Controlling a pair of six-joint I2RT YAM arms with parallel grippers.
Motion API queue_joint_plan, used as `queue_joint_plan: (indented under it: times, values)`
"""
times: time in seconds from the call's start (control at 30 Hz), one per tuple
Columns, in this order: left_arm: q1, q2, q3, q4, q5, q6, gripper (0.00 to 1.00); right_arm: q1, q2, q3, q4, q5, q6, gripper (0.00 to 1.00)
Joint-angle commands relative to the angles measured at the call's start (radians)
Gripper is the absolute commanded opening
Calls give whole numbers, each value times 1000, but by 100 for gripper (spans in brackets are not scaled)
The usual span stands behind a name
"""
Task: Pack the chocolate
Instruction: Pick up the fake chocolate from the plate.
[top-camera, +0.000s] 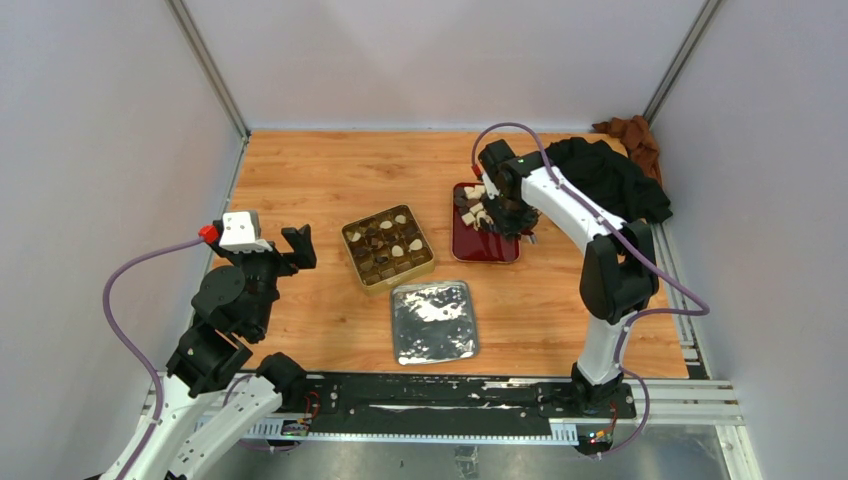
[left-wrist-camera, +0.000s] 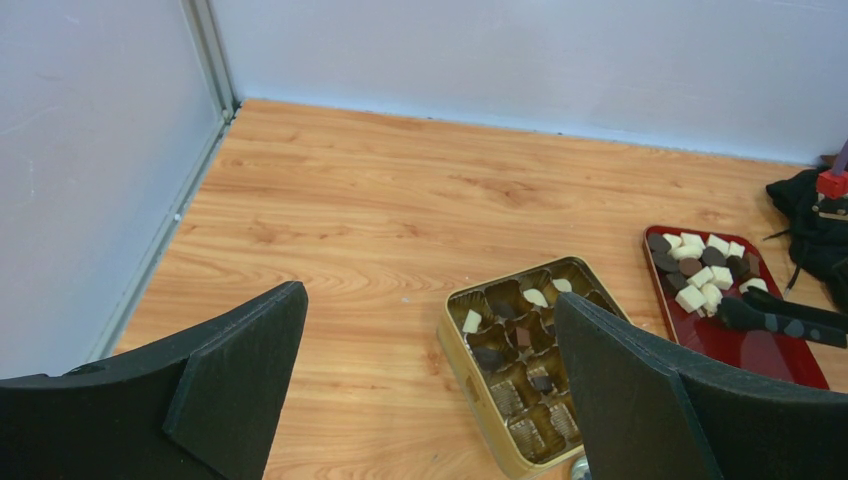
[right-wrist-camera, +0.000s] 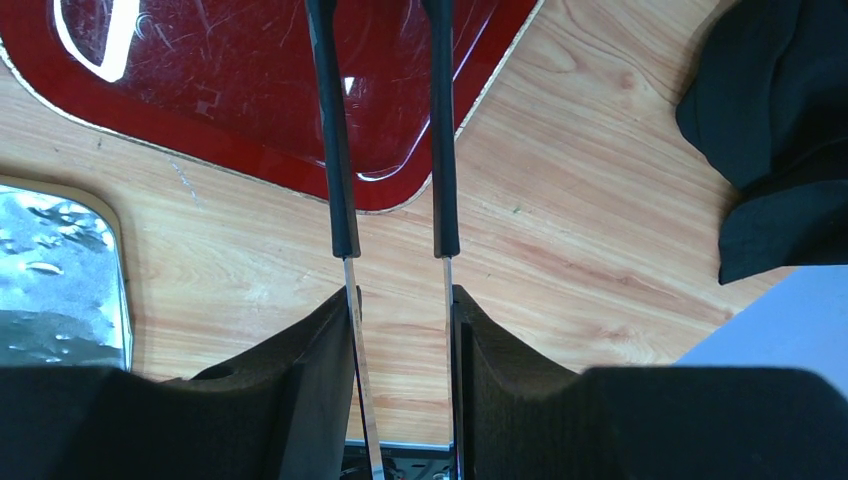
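Top external view, near to far: left hand (top-camera: 272, 238) hangs over the near-left surface (top-camera: 330, 170), fingers spread wide with nothing between them; a silver foil tray (top-camera: 433, 322) lies near centre, and a gold tin (left-wrist-camera: 460, 370) just beyond it has a few pieces in its compartments. Right of the tin, the right hand (right-wrist-camera: 400, 325) is narrowed on a pair of tongs (right-wrist-camera: 338, 150), whose arms reach over the red tray (top-camera: 497, 250). Most chocolate (left-wrist-camera: 700, 272), cream and dark mixed, sits at that tray's far end; black cloth (top-camera: 610, 175) lies far right.
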Motion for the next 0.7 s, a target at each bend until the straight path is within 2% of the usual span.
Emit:
queue_joint_plan:
  times: [0.0,0.67]
  values:
    - [6,-3,-13,21,-4,2,100,-10,-33,6,-25,-40,7,41]
    - [6,-3,-14,20,-4,2,100,-9,52,82,-21,-27,65,40]
